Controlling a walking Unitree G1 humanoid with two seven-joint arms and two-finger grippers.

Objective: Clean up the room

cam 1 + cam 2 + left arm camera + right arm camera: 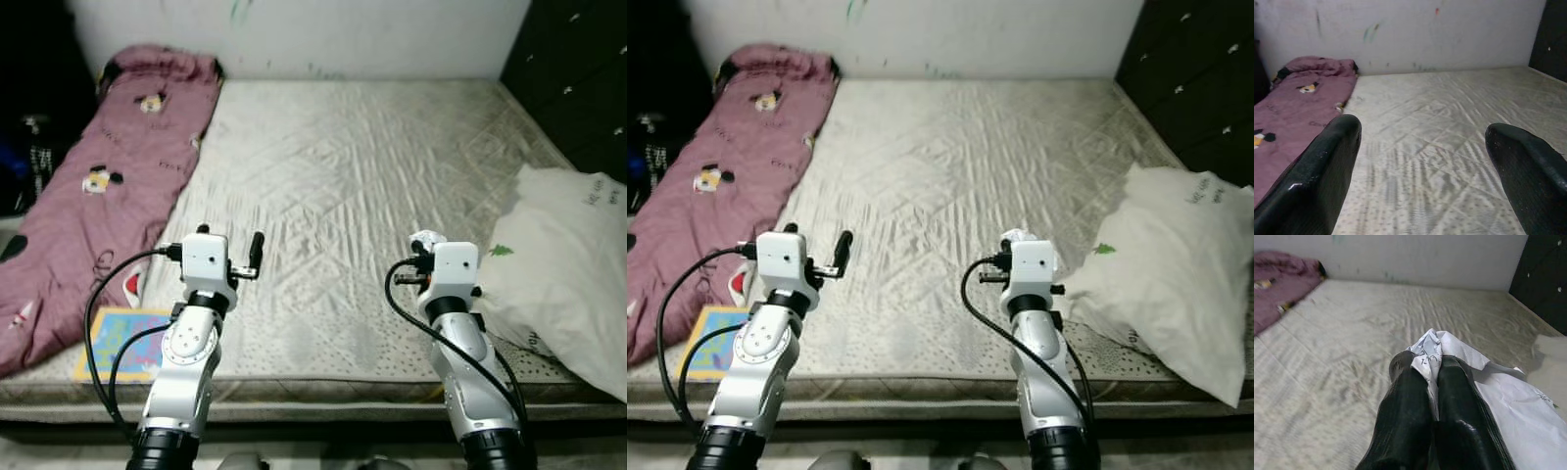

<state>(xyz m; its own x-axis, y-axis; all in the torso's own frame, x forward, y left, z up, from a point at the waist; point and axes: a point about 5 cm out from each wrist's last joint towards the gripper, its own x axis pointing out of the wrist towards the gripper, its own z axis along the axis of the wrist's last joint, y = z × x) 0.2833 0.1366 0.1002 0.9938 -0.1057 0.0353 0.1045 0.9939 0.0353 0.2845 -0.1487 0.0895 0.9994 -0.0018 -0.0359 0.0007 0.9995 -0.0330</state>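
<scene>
My right gripper (1432, 367) is shut on a crumpled white paper (1488, 387), which sticks out between and beside the two black fingers. In the head views that paper (426, 239) peeks over the right wrist, above the front part of the bare mattress (343, 166). Over the mattress's front left, my left gripper (1422, 132) stands open with nothing between its fingers; one of its fingers (257, 250) shows beside the wrist.
A purple cartoon-print blanket (108, 186) lies along the mattress's left side. A white pillow (568, 264) rests at the right edge. A colourful flat book (113, 343) lies at the front left corner. A dark cabinet (578, 69) stands at the right, dark clutter (29, 147) at the left.
</scene>
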